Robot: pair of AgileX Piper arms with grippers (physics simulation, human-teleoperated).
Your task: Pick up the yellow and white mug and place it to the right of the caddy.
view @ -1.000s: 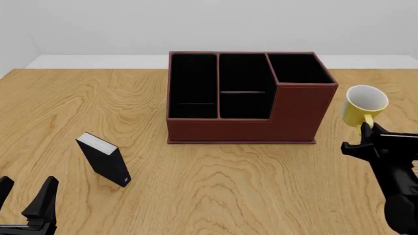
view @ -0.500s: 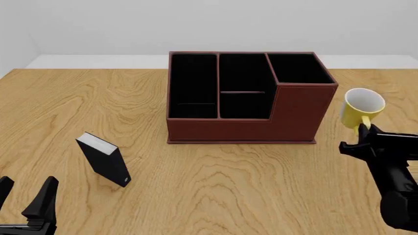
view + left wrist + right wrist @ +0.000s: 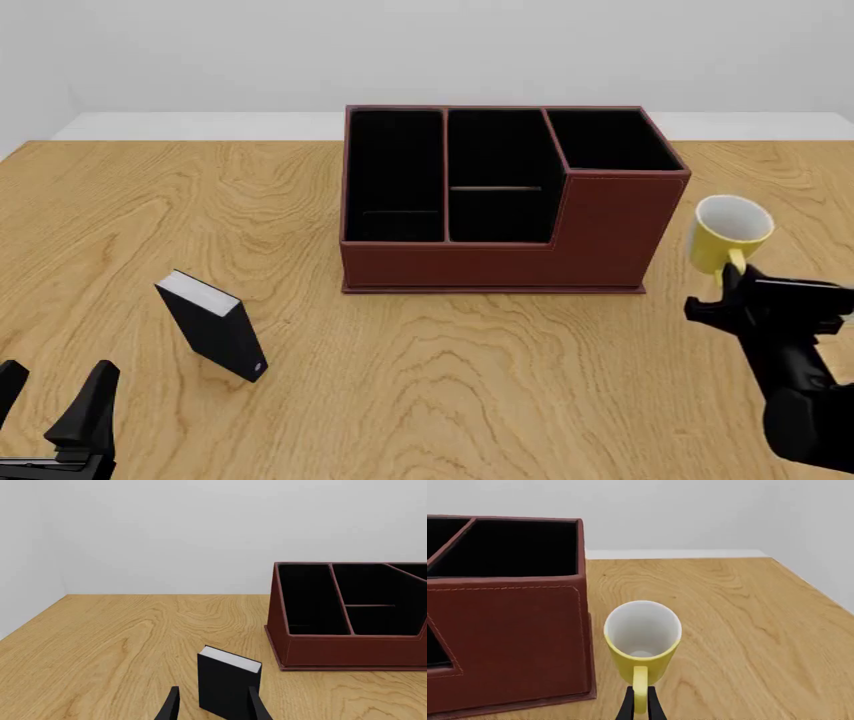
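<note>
Beside the caddy, just off its right wall, yellow and white mug tilted, apparently above the table, pinched by its handle in the right gripper, fingers clamped together on the loop, likely for lowering there. Near the front left corner, left gripper idle, fingers apart, holding nothing, in front of a small black box.

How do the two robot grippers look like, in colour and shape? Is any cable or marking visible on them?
Both grippers are plain matte black. The left gripper ends in two narrow, flat, tapering fingers. The right gripper sits on a thick, rounded black wrist body. No cable, label or marking is visible on either.
</note>
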